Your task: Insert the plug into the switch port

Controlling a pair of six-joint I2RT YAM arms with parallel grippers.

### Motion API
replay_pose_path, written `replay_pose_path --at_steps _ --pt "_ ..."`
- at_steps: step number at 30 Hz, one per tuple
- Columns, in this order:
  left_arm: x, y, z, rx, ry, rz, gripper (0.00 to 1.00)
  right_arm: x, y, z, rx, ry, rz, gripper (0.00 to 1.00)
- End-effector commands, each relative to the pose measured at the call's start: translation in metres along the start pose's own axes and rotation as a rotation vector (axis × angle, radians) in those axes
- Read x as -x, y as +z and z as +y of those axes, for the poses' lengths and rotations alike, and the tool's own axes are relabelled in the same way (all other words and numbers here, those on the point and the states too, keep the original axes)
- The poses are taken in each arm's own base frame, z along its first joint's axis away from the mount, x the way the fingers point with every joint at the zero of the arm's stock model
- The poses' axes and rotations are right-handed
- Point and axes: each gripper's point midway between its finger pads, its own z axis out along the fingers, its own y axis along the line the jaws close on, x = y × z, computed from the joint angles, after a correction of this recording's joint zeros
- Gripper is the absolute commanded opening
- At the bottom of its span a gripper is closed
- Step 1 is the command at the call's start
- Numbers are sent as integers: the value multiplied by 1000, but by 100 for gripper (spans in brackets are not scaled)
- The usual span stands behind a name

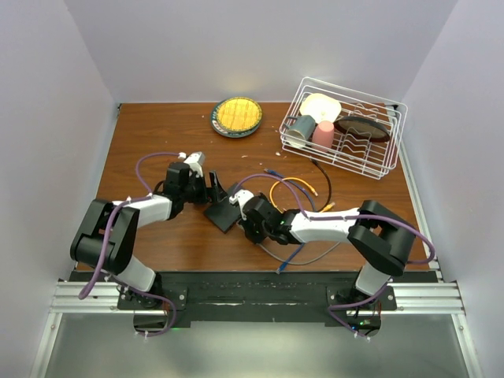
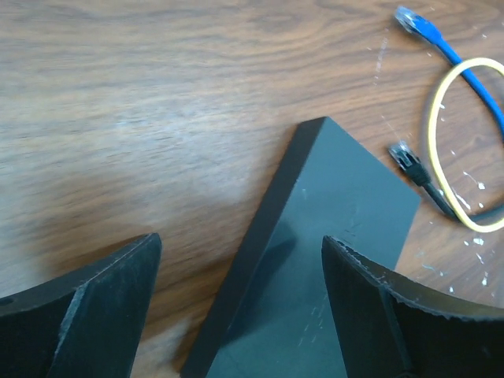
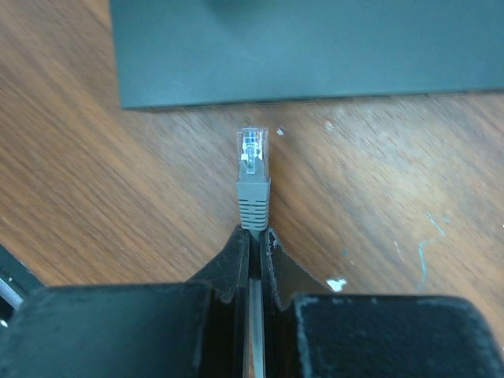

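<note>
Black and spread wide, the left gripper (image 2: pixel 238 246) hangs over one end of the switch box (image 2: pixel 331 236), one finger over its top, the other off its side. It grasps nothing; whether it touches the box I cannot tell. The box lies flat on the wooden table (image 2: pixel 157 94). Further right, the right gripper (image 3: pixel 253 235) is clenched on the cable of the grey plug (image 3: pixel 253 177). The plug's long axis points squarely at the box's edge, near but apart. The switch port itself I cannot make out there.
</note>
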Motion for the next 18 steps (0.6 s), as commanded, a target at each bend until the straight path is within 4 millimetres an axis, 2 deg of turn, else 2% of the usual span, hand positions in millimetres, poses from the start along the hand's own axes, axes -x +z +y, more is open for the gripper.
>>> replay_pose_path --at_steps 1,8,18 --pt "3 4 -13 -84 19 -12 87 -4 7 20 63 -26 40 0" --pt "-6 6 -9 -78 2 10 86 -13 11 27 64 -52 80 0" --pt "-7 8 -9 -78 -8 13 85 -18 14 25 39 -71 112 0"
